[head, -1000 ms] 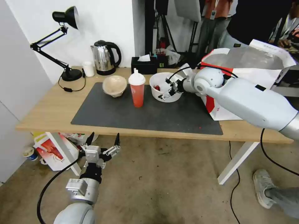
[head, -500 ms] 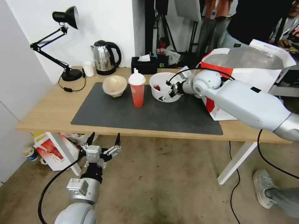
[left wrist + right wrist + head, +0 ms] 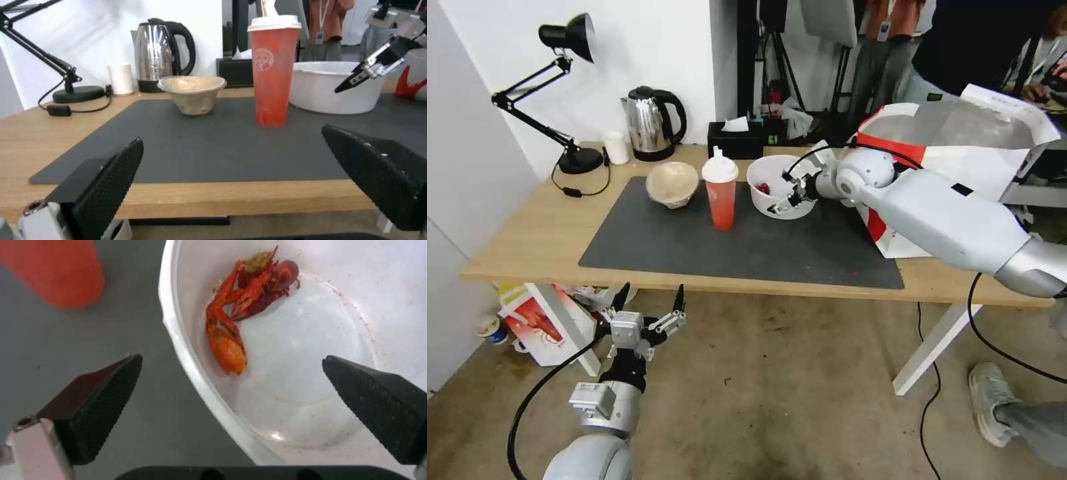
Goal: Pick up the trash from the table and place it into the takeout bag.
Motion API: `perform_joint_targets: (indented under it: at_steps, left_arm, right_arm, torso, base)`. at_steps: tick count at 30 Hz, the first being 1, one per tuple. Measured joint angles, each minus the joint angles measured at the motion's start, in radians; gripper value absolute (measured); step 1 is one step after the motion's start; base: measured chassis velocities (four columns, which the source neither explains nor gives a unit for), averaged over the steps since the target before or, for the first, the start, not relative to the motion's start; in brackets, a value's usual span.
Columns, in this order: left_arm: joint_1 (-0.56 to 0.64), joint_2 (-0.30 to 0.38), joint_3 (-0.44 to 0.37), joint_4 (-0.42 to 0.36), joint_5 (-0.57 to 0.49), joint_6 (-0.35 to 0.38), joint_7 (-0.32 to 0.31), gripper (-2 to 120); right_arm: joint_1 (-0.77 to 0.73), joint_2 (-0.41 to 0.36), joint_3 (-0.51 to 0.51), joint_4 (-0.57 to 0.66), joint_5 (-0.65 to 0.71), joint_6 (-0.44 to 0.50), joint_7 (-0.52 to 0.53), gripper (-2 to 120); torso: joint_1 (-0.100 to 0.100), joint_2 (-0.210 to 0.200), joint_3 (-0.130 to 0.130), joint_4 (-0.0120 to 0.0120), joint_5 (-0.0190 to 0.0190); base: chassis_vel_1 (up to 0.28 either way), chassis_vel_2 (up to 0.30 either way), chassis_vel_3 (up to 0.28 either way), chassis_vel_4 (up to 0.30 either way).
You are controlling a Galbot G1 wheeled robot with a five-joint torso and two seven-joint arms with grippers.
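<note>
No trash is bagged yet: the right pincer [image 3: 782, 197], spread, straddles the near rim of the white bowl [image 3: 777, 175] at frame centre, while red cup [image 3: 720, 190] and beige bowl [image 3: 672, 183] wait on the desk [image 3: 527, 233]; takeout bag [image 3: 960, 143] stands at right, and the left pincer [image 3: 647, 308] is held spread in front of the desk edge.

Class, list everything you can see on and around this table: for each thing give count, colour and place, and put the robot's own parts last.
white plastic bowl: 1, white, on mat's right, crayfish scraps inside
drink cup: 1, red, white lid, mat centre
paper bowl: 1, beige, mat's left
takeout bag: 1, white and red, table's right end
table: 1, light wood
mat: 1, dark grey
kettle: 1, steel
desk lamp: 1, black
tissue box: 1, black
right gripper: jaws open astride the bowl's rim
left gripper: jaws open, in front of table's front edge
</note>
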Motion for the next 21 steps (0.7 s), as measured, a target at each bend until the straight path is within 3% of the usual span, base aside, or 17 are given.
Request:
perform_joint_targets:
  at_steps: [13, 21]
  left_arm:
    - [-0.002, 0.000, 0.004, -0.002, 0.000, 0.000, 0.000, 100]
    - [-0.004, 0.001, 0.004, -0.002, -0.001, -0.001, 0.000, 100]
  right_arm:
    - [-0.022, 0.043, 0.003, -0.041, -0.017, 0.000, -0.010, 100]
    - [-0.022, 0.057, 0.002, -0.056, -0.017, 0.000, -0.010, 80]
  torso:
    - [0.000, 0.000, 0.000, 0.0001, 0.0000]
    - [0.000, 0.000, 0.000, 0.0000, 0.0000]
  base:
    - [0.000, 0.000, 0.000, 0.000]
    - [0.000, 0.000, 0.000, 0.000]
